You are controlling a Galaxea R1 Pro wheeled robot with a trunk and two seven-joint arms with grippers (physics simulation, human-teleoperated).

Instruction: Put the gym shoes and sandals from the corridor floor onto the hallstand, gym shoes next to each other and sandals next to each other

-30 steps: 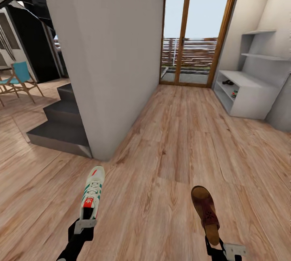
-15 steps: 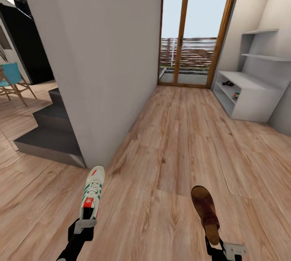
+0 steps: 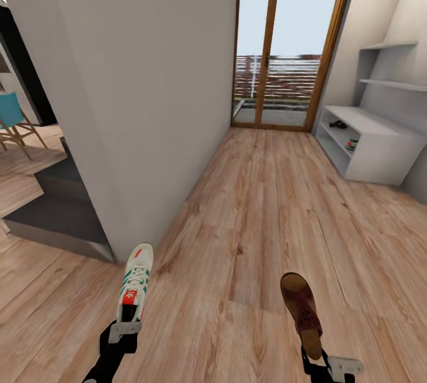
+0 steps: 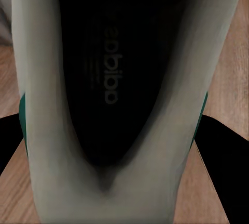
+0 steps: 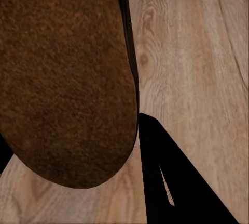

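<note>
My left gripper (image 3: 125, 319) is shut on the heel of a white gym shoe (image 3: 135, 282) with green stripes, held out over the corridor floor (image 3: 261, 217). Up close in the left wrist view, the shoe's dark inside (image 4: 111, 68) sits between the black fingers (image 4: 223, 156). My right gripper (image 3: 313, 354) is shut on a brown sandal (image 3: 301, 307); its sole (image 5: 62, 78) sits beside a black finger (image 5: 176, 182). The pale-grey hallstand (image 3: 379, 146) stands far ahead on the right. In its upper slot lies a dark sandal (image 3: 338, 125), and another gym shoe (image 3: 352, 144) lies lower down.
A grey wall (image 3: 148, 86) runs along my left, with dark steps (image 3: 53, 205) and a blue chair (image 3: 12, 119) beyond it. Glass doors (image 3: 287, 51) with wooden frames close the corridor's far end. Open plank floor stretches between me and the rack.
The whole picture has shifted: the wall, steps and chair slid left and the rack looks a little nearer, so the camera moved. Both grippers keep their shoes in the same place.
</note>
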